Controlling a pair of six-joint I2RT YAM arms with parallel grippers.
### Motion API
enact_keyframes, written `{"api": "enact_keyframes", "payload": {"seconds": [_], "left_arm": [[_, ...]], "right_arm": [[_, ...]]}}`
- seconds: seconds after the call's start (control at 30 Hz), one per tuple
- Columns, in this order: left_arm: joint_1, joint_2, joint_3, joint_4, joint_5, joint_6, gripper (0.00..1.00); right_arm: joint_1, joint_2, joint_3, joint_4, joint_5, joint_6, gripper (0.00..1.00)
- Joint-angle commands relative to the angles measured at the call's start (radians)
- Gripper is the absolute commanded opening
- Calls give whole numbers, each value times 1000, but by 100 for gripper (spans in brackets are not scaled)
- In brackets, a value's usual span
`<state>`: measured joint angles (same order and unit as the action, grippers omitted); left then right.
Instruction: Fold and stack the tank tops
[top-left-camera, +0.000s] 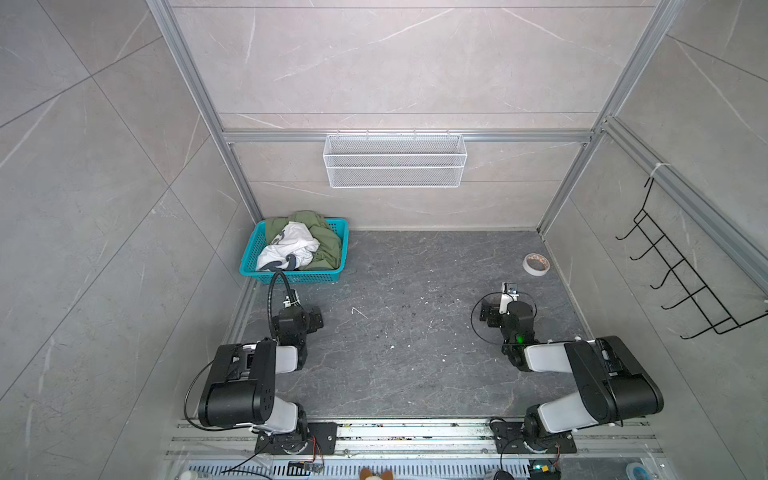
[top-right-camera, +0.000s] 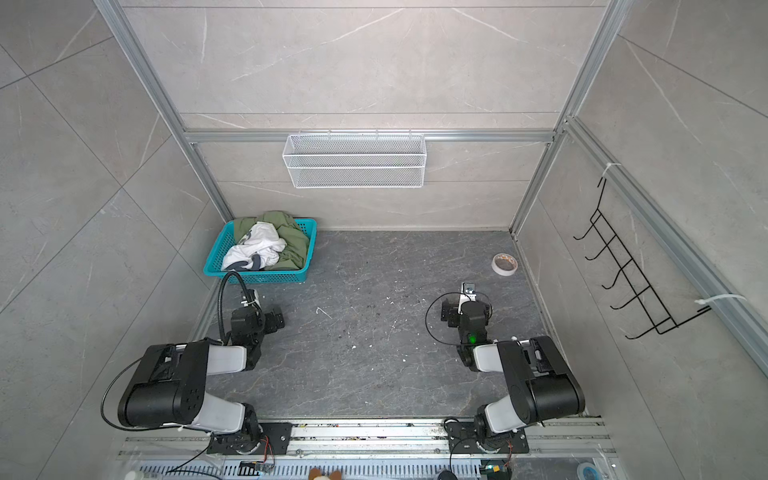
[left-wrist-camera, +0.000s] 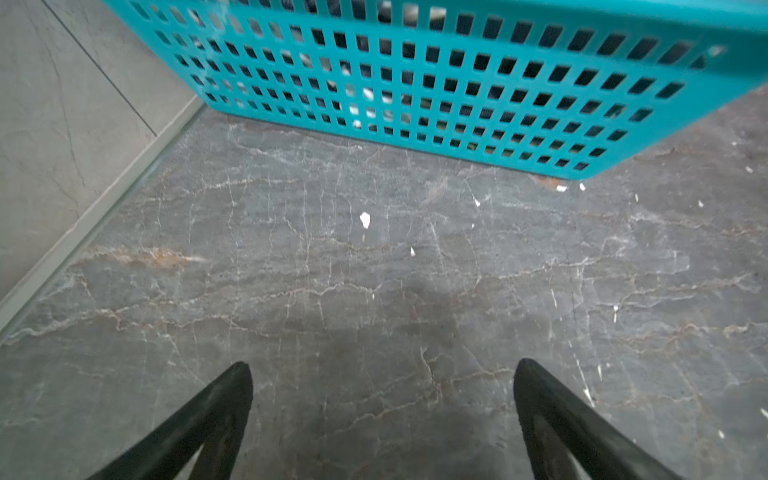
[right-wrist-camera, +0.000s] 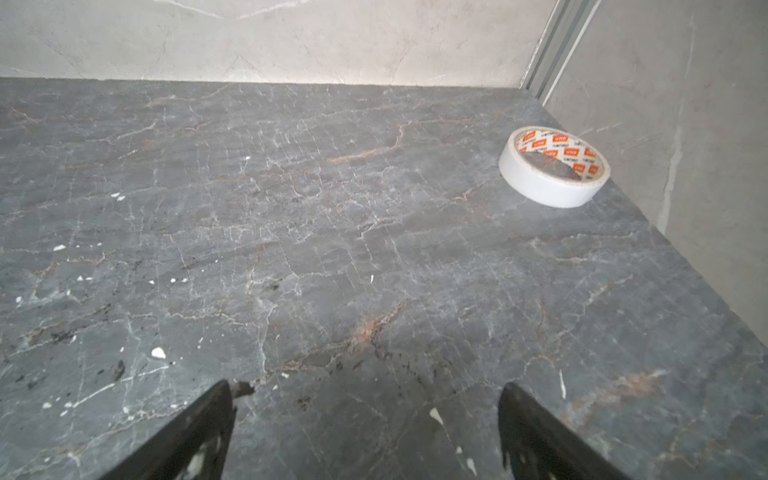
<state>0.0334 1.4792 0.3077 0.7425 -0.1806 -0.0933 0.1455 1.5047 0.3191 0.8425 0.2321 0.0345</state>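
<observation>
Tank tops (top-left-camera: 299, 247) not yet picked up by either pincer. Left pincer (left-wrist-camera: 382, 370): tips wide apart, nothing between them, low over the bare surface (left-wrist-camera: 374, 270), just short of the basket (left-wrist-camera: 457, 83) wall. Right pincer (right-wrist-camera: 365, 390): also spread and empty, well apart from the basket. Both tops lie crumpled inside the basket, white top (top-left-camera: 286, 249) over green top (top-left-camera: 330, 245).

Step, as judged: the very start, nothing spread or folded. Next move likely calls for the left pincer to rise over the basket rim, pinch the white cloth, and lay it flat beside the basket.

Count: two tops, one basket, two pincers, one tape roll (right-wrist-camera: 540, 189) well apart from the basket.
</observation>
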Motion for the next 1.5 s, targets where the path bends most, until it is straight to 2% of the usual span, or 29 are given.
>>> {"api": "enact_keyframes", "payload": {"seconds": [0.0,1.1,1.17,1.23,1.33,1.37,1.47], "left_arm": [[10,18,37,126,-18,44,100],[6,13,35,134,-25,47,100],[-10,-25,45,84,-33,65,100],[-64,-98,66,-3,-100,97,100],[-129,-230,108,-158,-195,118,100],[-137,-271,123,-209,-231,76,100],[-140,-393,216,-473,-328,-198,100]], "right_arm": [[2,20,26,76,15,-25,99],[3,15,17,95,1,-35,99],[6,-23,7,84,-69,-64,99],[10,-92,-2,43,-84,-81,99],[20,-234,31,-140,-79,-90,99],[26,-274,47,-188,-76,-84,99],[30,-399,93,-304,-118,-36,99]]}}
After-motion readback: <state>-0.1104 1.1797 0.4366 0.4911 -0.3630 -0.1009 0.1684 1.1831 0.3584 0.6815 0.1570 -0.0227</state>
